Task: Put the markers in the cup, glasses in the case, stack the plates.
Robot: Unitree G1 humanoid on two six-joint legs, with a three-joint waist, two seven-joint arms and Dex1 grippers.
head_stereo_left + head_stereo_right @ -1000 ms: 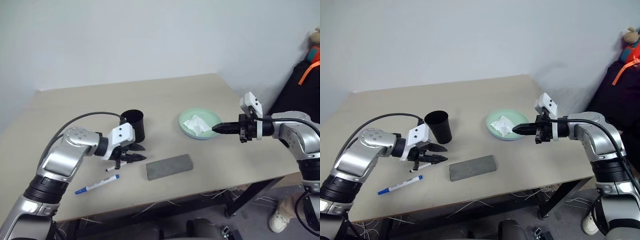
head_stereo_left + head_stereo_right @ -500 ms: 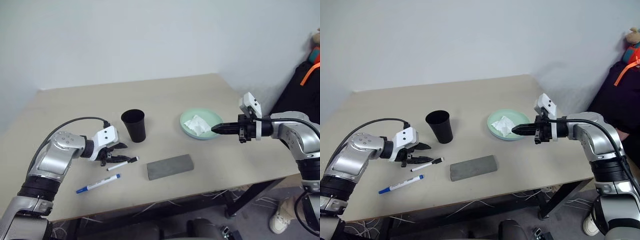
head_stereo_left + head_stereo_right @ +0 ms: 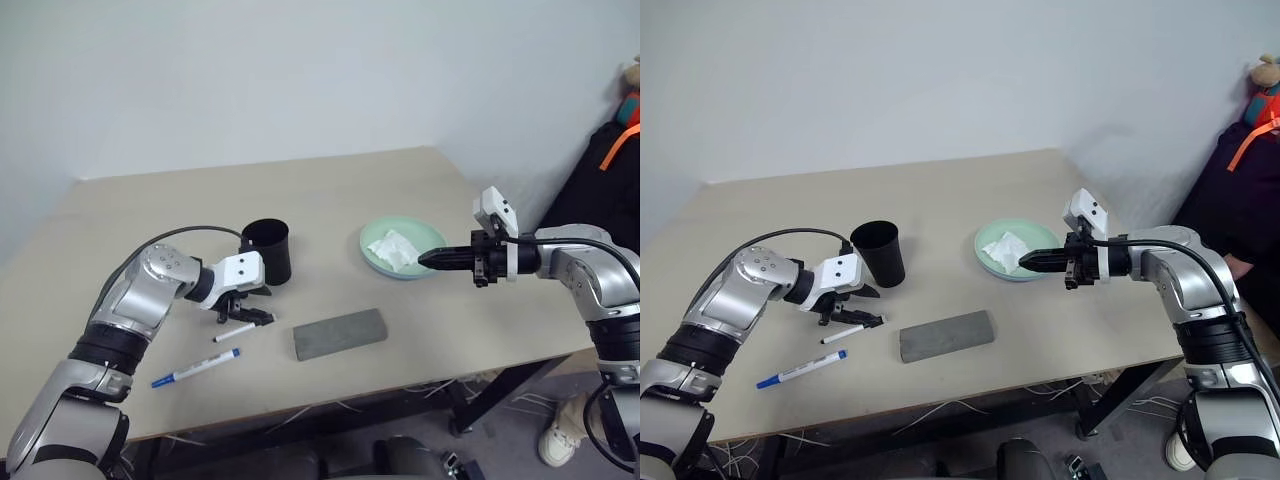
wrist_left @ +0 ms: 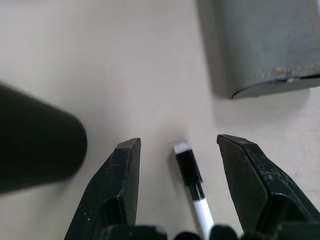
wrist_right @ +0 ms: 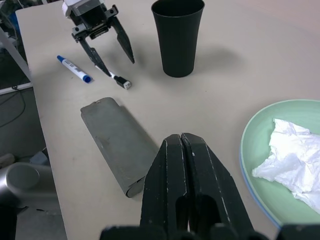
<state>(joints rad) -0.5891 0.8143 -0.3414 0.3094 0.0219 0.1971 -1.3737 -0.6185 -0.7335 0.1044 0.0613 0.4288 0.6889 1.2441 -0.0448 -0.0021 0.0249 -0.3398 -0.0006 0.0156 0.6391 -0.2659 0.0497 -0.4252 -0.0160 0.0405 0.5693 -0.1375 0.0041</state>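
The tabletop point(image 3: 330, 190) is a plain light beige with no pattern. The cup point(image 3: 267, 250) is solid matte black. One marker point(image 3: 197, 367) is white with a blue cap and blue print along its barrel; the other marker point(image 3: 234, 332) is white with black ends. The case point(image 3: 339, 333) is a dull, flat grey. The plate point(image 3: 424, 240) is pale mint green, and the crumpled tissue point(image 3: 393, 248) lying in it is white. The left gripper point(image 3: 248, 307) has black fingers on a white housing, and its arm is silver-grey with a black cable. The right gripper point(image 3: 430, 258) is likewise black-fingered with a white block behind. The wall point(image 3: 300, 70) is pale bluish white.
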